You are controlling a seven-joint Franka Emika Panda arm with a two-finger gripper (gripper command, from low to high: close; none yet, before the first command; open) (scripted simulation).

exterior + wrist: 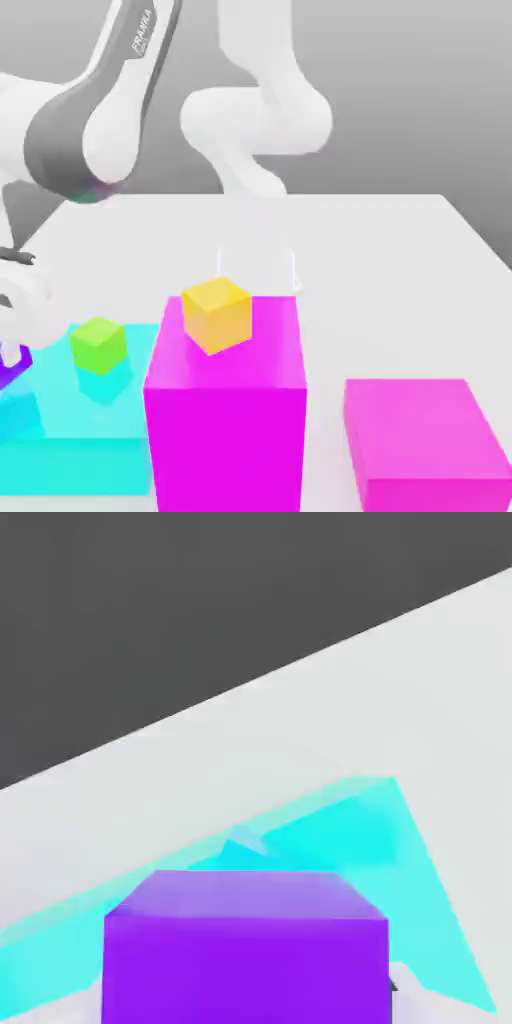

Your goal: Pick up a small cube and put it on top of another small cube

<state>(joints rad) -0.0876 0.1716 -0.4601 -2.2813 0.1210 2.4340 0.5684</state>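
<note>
While the arm reaches to the far side of the scene, well off to the exterior view's left of the tall magenta block (pixel 225 410), the end effector (pixel 14 345) hangs right over the purple cube (pixel 10 372). Whether it is open or closed on that cube I cannot tell. The purple cube appears to sit on the small cyan cube (pixel 18 415), which stands on the flat cyan block (pixel 90 445), so the stacking looks done or nearly so. I judge the purple cube to be light, rigid and glossy, hence a little slippery. It is best taken across two opposite flat sides at mid-height, squarely, so it does not twist or nudge the cube under it. Closer to the magenta block, also on the flat cyan block, sits the lime green cube (pixel 98 345). A yellow cube (pixel 217 312) rests tilted on top of the tall magenta block itself. To that block's right in the exterior view, apart from it, a low magenta block (pixel 425 440) lies on the table (pixel 400 260). Nothing here is a container, and the blocks only carry things on top.
</note>
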